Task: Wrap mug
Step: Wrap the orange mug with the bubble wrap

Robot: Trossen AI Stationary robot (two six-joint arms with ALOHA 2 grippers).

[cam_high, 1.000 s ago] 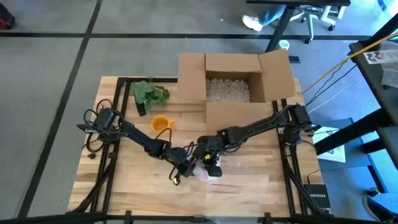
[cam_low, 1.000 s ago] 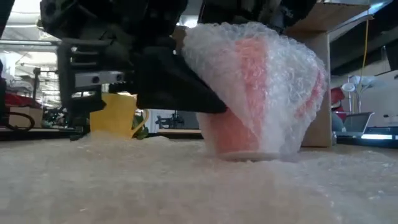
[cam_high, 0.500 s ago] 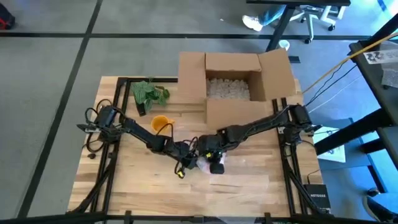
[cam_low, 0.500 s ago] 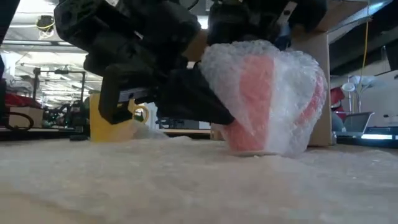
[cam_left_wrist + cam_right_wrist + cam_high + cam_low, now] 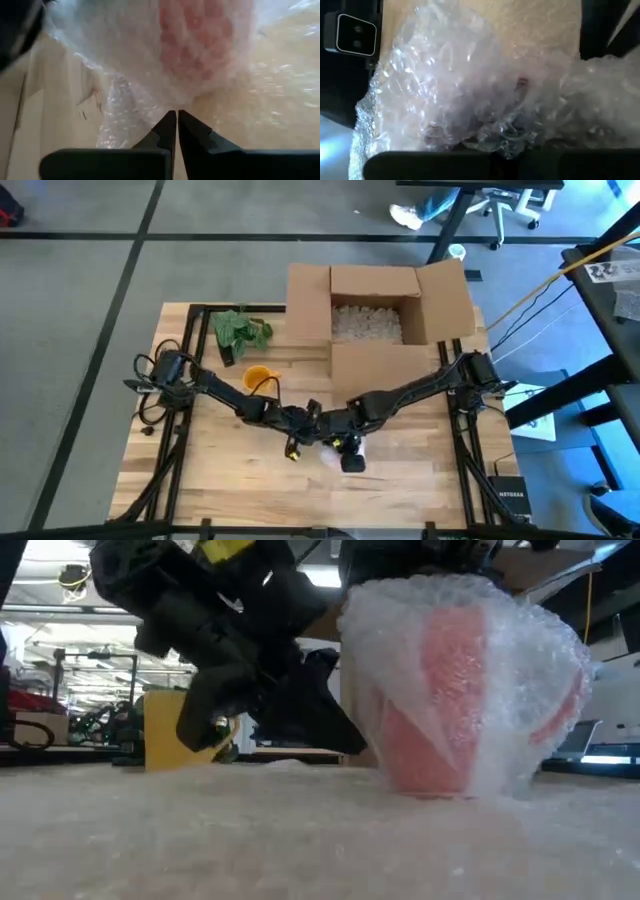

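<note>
Both arms have barely shifted in the high view since a second ago, but the mug (image 5: 470, 700) has moved, so in the low view it now sits further right and looks bigger.

Right now the pink mug is standing on the bench (image 5: 200, 470), lower centre of the high view, with bubble wrap (image 5: 400, 630) bunched up all around its sides. The left claw (image 5: 177, 120) is right beside it, fingers pressed together, and from its own camera it looks like they're shut on nothing, with the wrap lying beyond their tips. The right claw (image 5: 350, 452) is sitting over the top of the mug; its wrist view is just a faceful of wrap, so I can't tell if it's open or closed.

Progress-wise I'd say it's well along: the sides are covered all round as far as I can see. What's left, I reckon, is tucking the loose tail that trails out across the bench. The box (image 5: 375, 305) at the top of the high view is open with packing peanuts inside. A yellow cup (image 5: 258, 378) sits off to the left, untouched.
</note>
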